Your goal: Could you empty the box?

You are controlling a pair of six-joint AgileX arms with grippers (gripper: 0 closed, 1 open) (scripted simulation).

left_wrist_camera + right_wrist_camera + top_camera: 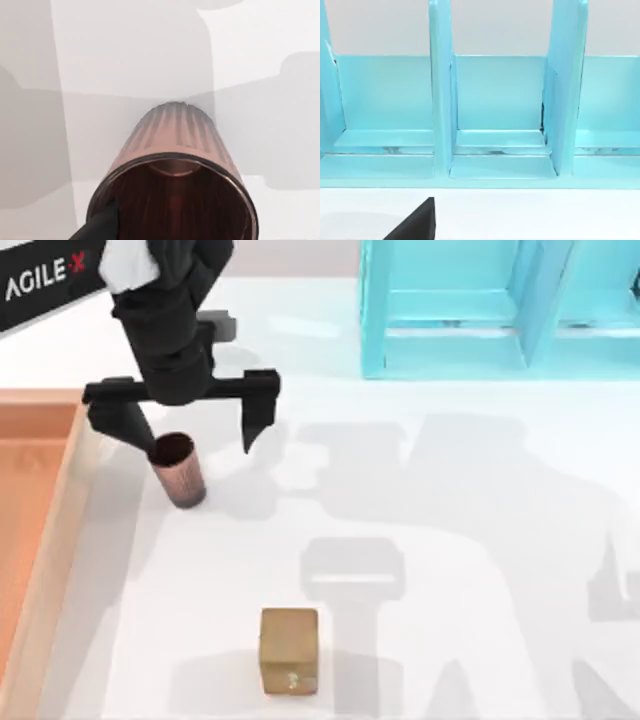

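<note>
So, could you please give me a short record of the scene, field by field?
box: wooden box at the table's left edge; the part of its floor in view is bare
cup: copper-brown cup upright on the table, just right of the box wall
left gripper: left gripper open above the cup, one finger at its rim, the other off to the cup's right
cube: brown cube near the table's front, apart from the cup
shelf: turquoise shelf at the back right
right arm: faces the shelf's compartments

We see a real bench, plain white table point(450, 540), flat shadows, turquoise shelf unit point(500, 305) beyond our claw.
</note>
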